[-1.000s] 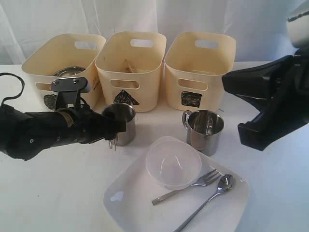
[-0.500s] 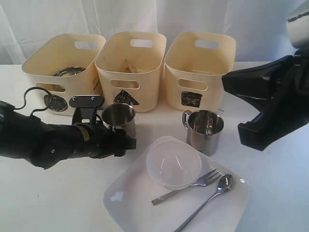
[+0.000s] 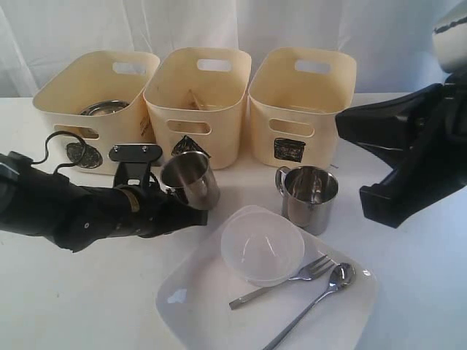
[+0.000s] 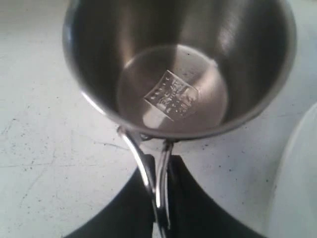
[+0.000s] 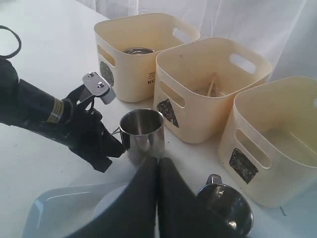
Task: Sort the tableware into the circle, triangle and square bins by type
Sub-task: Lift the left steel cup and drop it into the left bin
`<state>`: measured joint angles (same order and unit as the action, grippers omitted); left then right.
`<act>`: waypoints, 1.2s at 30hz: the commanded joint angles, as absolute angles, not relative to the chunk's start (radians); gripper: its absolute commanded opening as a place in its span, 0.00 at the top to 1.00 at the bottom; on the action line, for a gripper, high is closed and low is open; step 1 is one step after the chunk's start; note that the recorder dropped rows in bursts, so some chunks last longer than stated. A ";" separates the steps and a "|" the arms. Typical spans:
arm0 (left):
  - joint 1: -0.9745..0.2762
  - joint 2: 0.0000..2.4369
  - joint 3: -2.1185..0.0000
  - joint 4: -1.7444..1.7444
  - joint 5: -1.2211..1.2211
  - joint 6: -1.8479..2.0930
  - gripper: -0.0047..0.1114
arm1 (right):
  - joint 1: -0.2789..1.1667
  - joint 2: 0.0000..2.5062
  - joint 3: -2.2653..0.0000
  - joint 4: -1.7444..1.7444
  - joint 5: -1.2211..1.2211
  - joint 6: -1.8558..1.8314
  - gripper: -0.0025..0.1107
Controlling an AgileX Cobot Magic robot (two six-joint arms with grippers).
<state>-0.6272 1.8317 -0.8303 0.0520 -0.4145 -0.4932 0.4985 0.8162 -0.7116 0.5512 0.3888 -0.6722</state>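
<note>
left claw (image 4: 160,183): pinched on handle of mug (image 3: 191,181)
mug: tilted, at 6 o'clock of triangle bin (image 3: 197,95) and 9 o'clock of second mug (image 3: 310,197)
right claw (image 5: 157,171): pressed closed, empty
second mug: upright on bench (image 3: 87,292), 6 o'clock of square bin (image 3: 303,95)
plate (image 3: 182,299): 6 o'clock of both mugs; carries clear bowl (image 3: 263,248), fork (image 3: 281,283), spoon (image 3: 306,310)
circle bin (image 3: 95,91): steel bowl (image 3: 102,108) inside
</note>
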 commanded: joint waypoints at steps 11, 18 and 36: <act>-0.632 1.800 -0.832 0.169 -0.288 -0.498 0.96 | 0.498 0.812 -0.706 0.546 0.386 -0.669 0.98; -0.632 1.681 -0.832 0.192 -0.208 -0.493 0.96 | 0.498 0.812 -0.706 0.546 0.384 -0.669 0.98; -0.440 1.397 -0.832 0.123 -0.300 -0.219 0.96 | 0.498 0.812 -0.706 0.546 0.384 -0.669 0.98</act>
